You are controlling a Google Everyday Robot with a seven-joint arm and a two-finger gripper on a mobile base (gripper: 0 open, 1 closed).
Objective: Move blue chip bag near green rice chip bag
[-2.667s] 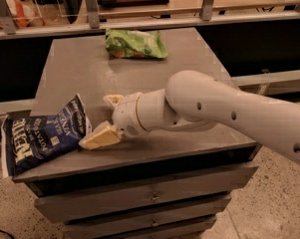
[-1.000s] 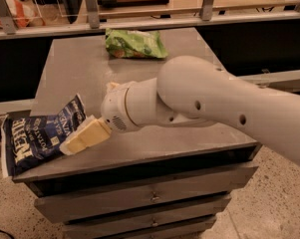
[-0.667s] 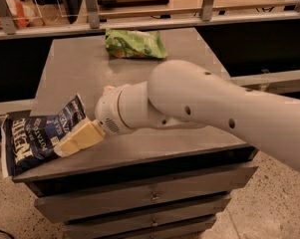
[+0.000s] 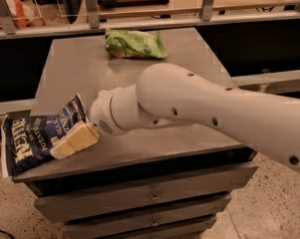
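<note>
The blue chip bag [image 4: 32, 138] lies at the table's front left corner, dark navy with white lettering, its left end hanging past the table edge. My gripper [image 4: 74, 140] is low over the bag's right end and touches or overlaps it. The big white arm [image 4: 189, 103] reaches in from the right across the table's front half. The green rice chip bag [image 4: 134, 43] lies flat at the back middle of the table, far from the blue bag and apart from the arm.
The grey table [image 4: 75, 68] is a cabinet top with drawers [image 4: 149, 195] under its front edge. A metal rail and glass-fronted shelf [image 4: 149, 21] run close behind the table. Speckled floor lies below on both sides.
My arm has swung left and slightly forward, bringing the gripper from beside the blue bag's right edge onto its right end. Both bags stay where they were.
</note>
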